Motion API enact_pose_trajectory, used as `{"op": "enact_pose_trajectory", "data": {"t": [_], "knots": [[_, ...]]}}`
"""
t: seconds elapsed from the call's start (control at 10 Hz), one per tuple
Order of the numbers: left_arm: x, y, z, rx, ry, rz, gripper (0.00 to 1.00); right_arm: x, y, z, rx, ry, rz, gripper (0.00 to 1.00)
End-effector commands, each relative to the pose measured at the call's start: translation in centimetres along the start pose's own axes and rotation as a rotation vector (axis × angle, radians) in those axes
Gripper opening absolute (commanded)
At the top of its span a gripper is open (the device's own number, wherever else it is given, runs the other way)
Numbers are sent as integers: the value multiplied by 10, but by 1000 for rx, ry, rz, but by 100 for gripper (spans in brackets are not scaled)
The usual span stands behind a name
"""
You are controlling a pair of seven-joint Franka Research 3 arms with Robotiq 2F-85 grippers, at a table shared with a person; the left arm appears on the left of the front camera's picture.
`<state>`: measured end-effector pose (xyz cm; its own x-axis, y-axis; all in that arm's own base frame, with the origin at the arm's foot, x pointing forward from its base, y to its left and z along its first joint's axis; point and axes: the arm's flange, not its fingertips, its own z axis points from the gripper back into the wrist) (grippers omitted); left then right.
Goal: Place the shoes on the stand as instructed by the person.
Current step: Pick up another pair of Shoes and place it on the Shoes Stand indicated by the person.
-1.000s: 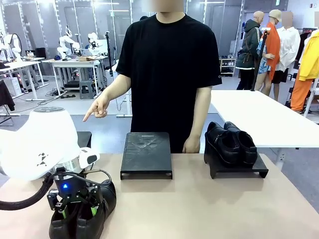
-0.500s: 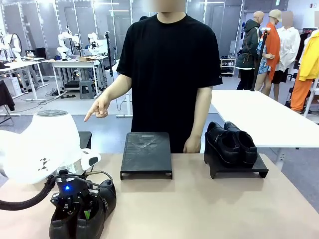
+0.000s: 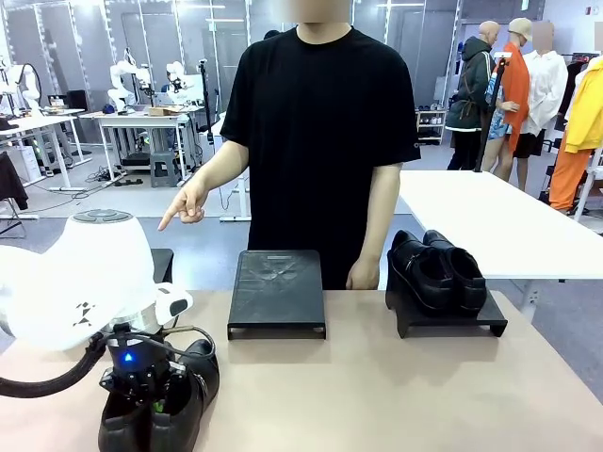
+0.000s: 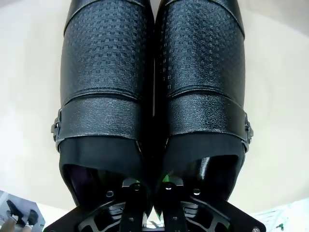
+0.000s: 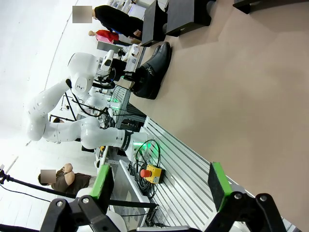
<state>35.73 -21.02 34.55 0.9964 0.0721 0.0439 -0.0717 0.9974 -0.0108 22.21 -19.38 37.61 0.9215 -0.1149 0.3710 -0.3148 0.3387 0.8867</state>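
Two green-padded fingers (image 4: 170, 189) of the left end effector (image 3: 149, 395) reach down, one into each opening of the near pair of black glossy leather dress shoes (image 3: 160, 410). They are drawn nearly together, so the shoes' two inner walls are pinched between them. That hold lets a single grasp carry both shoes at once. The pad contact itself is lost in shadow, so I cannot vouch for how firm the grip is.

The pair sits at the near left corner of the tan bench (image 3: 377, 395). Beyond it, the flat black middle stand (image 3: 276, 294) is bare. I judge the left black stand, behind my left arm, the goal, since the person points there; the black stand on the right (image 3: 480, 325) already bears the second black pair (image 3: 438, 271). The person's hand (image 3: 187, 202) points a finger down toward the robot's left. The right end effector (image 5: 160, 181) hangs wide open and empty, high over the bench.
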Motion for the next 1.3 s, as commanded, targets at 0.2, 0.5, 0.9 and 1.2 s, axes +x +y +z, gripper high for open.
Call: {"op": "enact_pose_trajectory", "data": {"t": [0.2, 0.5, 0.9, 1.2], "knots": [[-29, -6, 61, 27, -116, 1, 0, 0, 5, 0, 7, -9, 8, 100], [-37, -2, 97, 28, -153, -11, 0, 0, 5, 0, 7, -9, 8, 100], [-41, -1, 95, 12, -146, -23, 0, 0, 5, 0, 7, -9, 8, 100], [-41, -1, 95, 12, -146, -23, 0, 0, 5, 0, 7, -9, 8, 100]]}}
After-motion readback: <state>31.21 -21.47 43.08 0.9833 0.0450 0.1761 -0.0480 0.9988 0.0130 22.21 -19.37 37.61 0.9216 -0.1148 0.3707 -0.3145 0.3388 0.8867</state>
